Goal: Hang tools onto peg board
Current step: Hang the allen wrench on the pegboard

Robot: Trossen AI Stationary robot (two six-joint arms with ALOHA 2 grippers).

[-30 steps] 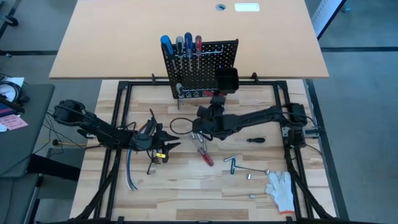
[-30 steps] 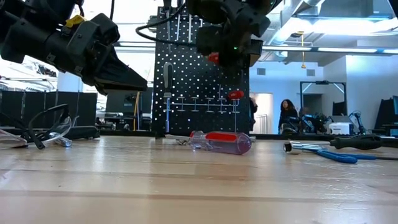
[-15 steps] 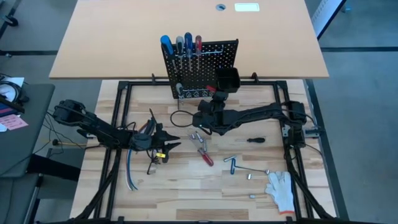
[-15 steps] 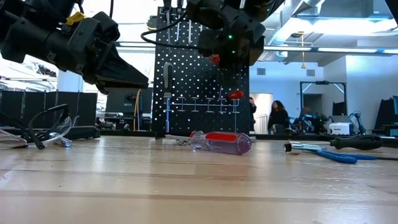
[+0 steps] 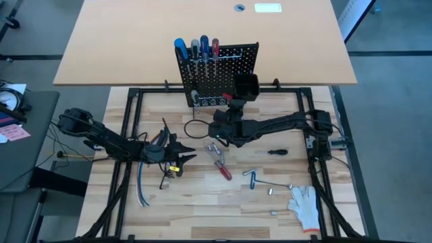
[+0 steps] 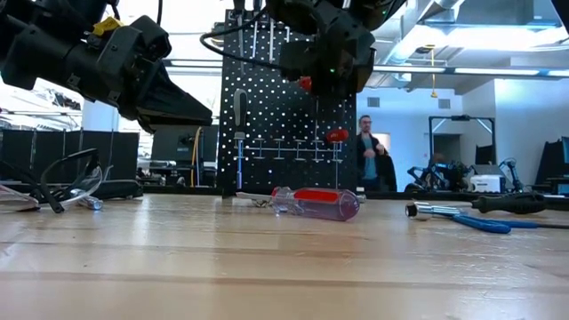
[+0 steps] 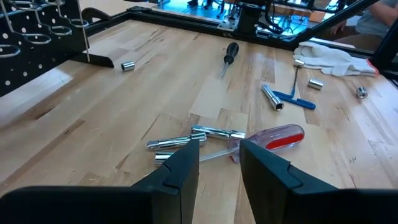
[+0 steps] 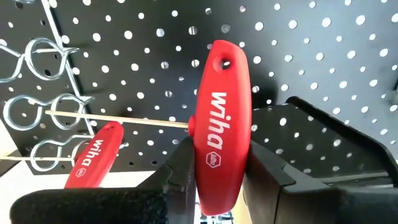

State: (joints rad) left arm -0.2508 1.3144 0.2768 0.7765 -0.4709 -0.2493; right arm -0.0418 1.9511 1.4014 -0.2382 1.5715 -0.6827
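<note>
Peg board (image 5: 217, 73) stands upright at the far edge of the wooden table (image 5: 202, 202), black, perforated in even rows, with wire ring holders (image 8: 43, 106) and a small black bin (image 5: 246, 86) on its right side; four screwdrivers (image 5: 196, 48) with blue, grey and red handles sit in its top row, and another red-handled key (image 8: 94, 157) already hangs low on the board, beside the fingers of the right gripper (image 8: 214, 180). Right gripper is raised just in front of the board, fingers closed on a red T-handle key (image 8: 221, 124) marked "wiha", handle upright between the pads with its top and hanging hole standing clear above the fingertips, thin shaft running sideways toward the rings. Left gripper (image 7: 217, 165) hovers low over the table's left part, fingers parted with a moderate gap, holding nothing; just ahead of the fingertips lie a clear red-cored screwdriver (image 7: 273, 137) and a few chrome sockets and bits (image 7: 186, 140); farther ahead a blue-handled wrench (image 7: 289, 98), a small black screwdriver (image 7: 230, 55) and a white glove (image 7: 329, 55). Against half a second ago: both arms sit almost where they were, right gripper and red key at much the same height before the board; in the low view the long-haired person in the room behind is no longer seen, and a short-haired man now stands close to the board's edge.
</note>
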